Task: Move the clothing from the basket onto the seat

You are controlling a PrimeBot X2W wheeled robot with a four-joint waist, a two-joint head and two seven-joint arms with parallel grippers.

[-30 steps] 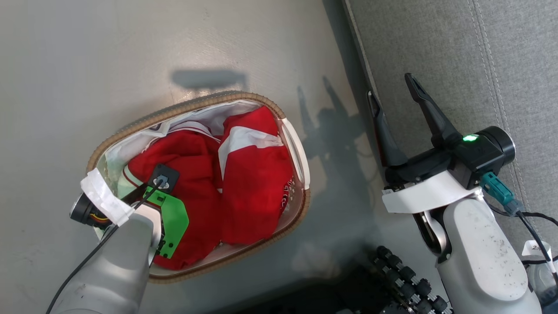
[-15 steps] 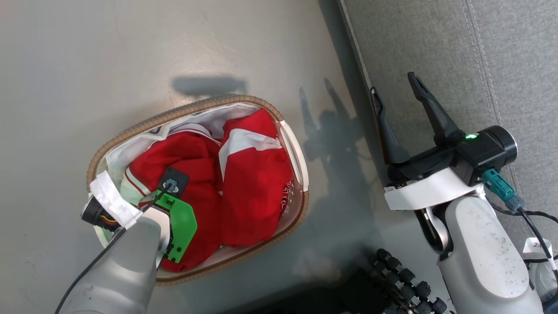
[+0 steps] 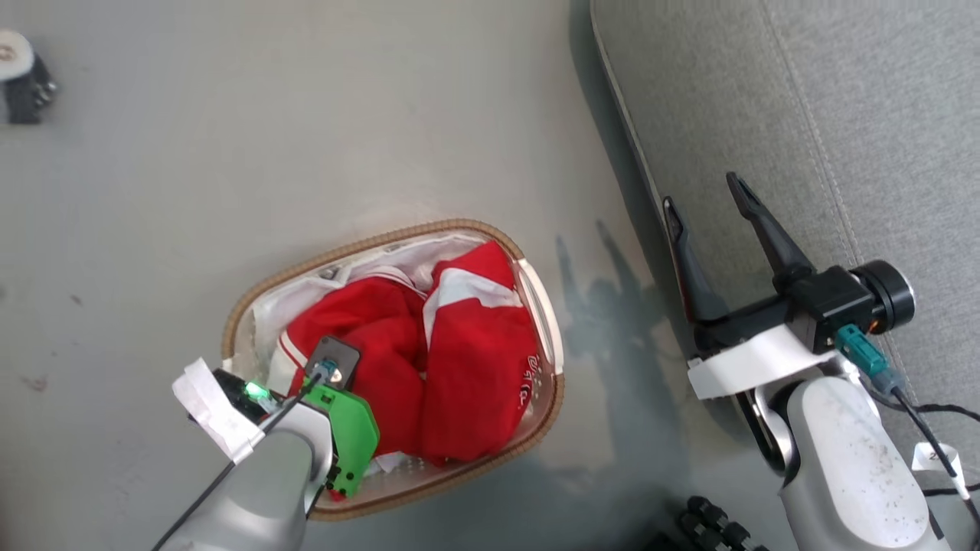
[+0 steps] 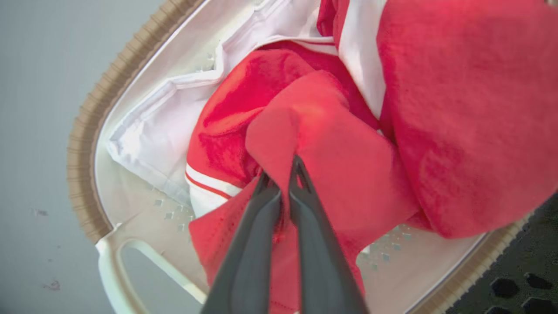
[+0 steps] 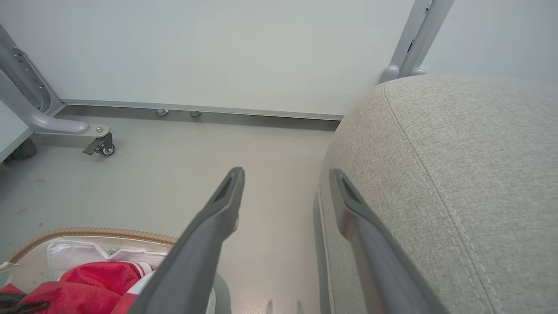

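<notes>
The oval basket (image 3: pixel 367 238) with its brown woven rim stands on the floor, left of the grey seat (image 3: pixel 842 115). Two red garments fill it: one on the left (image 3: pixel 379 337) and one with a white panel on the right (image 3: pixel 478 360). In the left wrist view my left gripper (image 4: pixel 281 168) is shut on a raised fold of the left red garment (image 4: pixel 314 131), low inside the basket (image 4: pixel 87 144), with a loose white cloth (image 4: pixel 148 131) beside it. My right gripper (image 3: pixel 704 191) hangs open and empty over the seat's edge (image 5: pixel 457 174); its fingers (image 5: pixel 218 218) straddle that edge.
A caster and a grey frame leg (image 5: pixel 102 148) stand by the far wall, and the same caster shows at the head view's top left. My own dark base rollers (image 3: pixel 712 520) lie at the bottom, between basket and seat. Bare grey floor surrounds the basket.
The head camera has moved, so the whole picture has slid down and to the right. The left garment looks more bunched up around my left wrist. The right gripper stays open.
</notes>
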